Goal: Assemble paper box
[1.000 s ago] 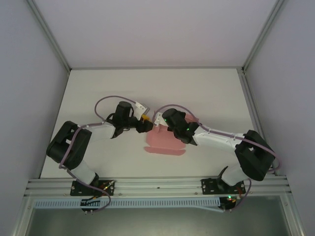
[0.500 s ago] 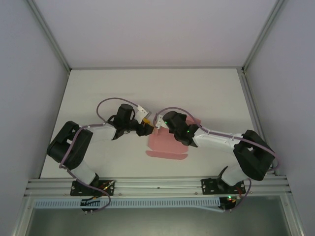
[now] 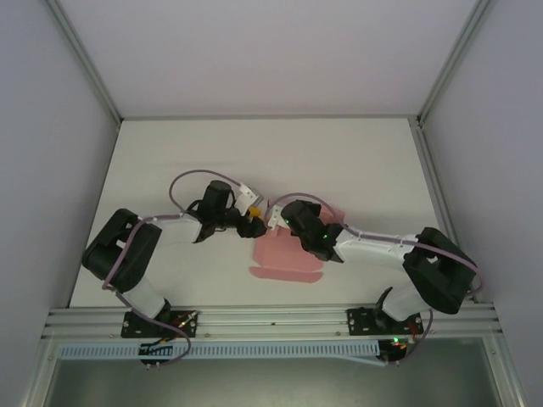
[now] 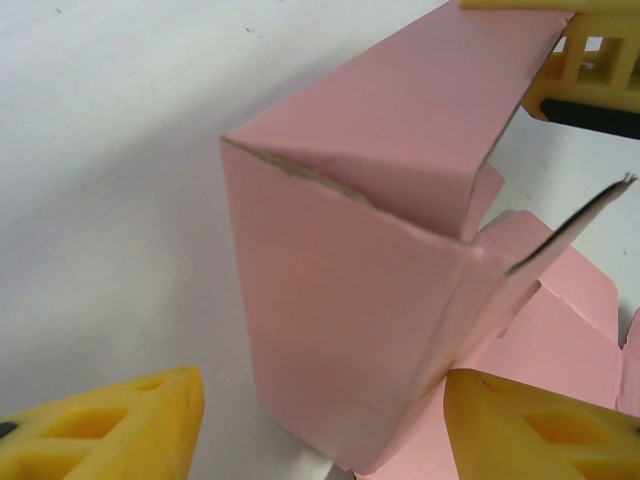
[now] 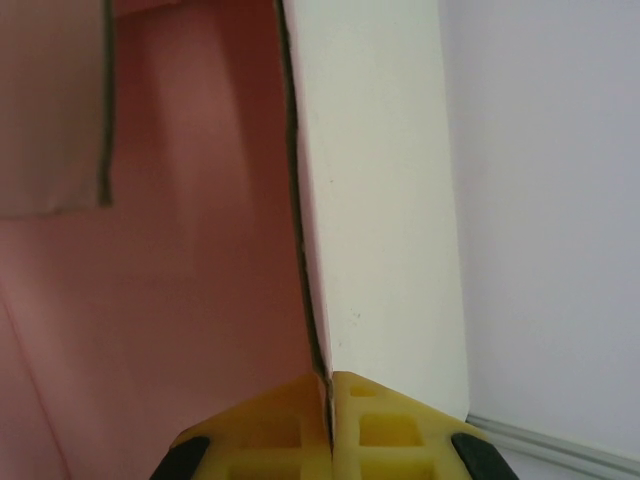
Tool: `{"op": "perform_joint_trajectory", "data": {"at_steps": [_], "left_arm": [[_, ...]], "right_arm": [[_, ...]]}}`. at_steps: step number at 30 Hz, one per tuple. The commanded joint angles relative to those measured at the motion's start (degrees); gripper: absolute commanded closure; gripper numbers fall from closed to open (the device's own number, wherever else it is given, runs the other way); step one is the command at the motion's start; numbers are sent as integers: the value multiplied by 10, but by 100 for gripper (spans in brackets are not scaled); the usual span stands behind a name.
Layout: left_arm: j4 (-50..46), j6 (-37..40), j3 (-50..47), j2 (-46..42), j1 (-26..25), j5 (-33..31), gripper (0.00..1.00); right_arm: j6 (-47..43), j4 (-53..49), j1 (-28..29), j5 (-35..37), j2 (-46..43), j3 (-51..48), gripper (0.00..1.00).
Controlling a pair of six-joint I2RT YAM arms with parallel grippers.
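Observation:
The pink paper box (image 3: 287, 257) lies partly folded on the white table, between the two arms. In the left wrist view one wall of the paper box (image 4: 350, 300) stands upright with a flap bent over its top. My left gripper (image 4: 322, 405) is open; its yellow fingers (image 4: 110, 430) stand on either side of that wall's lower corner, apart from it. My right gripper (image 5: 328, 385) is shut on the thin edge of a raised panel, pink on both faces. The right gripper's fingers (image 4: 590, 60) also show holding the top of that panel. In the top view both grippers meet at the box's far left corner (image 3: 263, 219).
Flat pink flaps (image 4: 570, 330) spread on the table behind the raised wall. White table (image 3: 356, 161) extends far and to both sides. Grey enclosure walls and an aluminium frame rail (image 3: 271, 318) bound it.
The right gripper has drawn the held panel a little nearer. The left gripper has shifted slightly and its jaws have spread wider.

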Motion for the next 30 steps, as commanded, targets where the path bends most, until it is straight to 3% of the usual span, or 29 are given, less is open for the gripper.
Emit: {"op": "perform_joint_trajectory", "data": {"at_steps": [1,4,9,18,30], "left_arm": [[12,8,8,12,-18,-13,36],[22,-5,9,15,-23,-48,37],[47,-22,6,14,-30,-44,33],[67,-50,18,36,-38,-69,38],[118,-58,-20,7,-59,-181,76]], "right_arm": [[17,18,15,16,-7,-16,100],[26,14,25,22,-7,-19,100],[37,15,28,32,-4,-23,100],[63,7,34,16,-13,-25,100],[88,-9,44,24,-5,-23,100]]}}
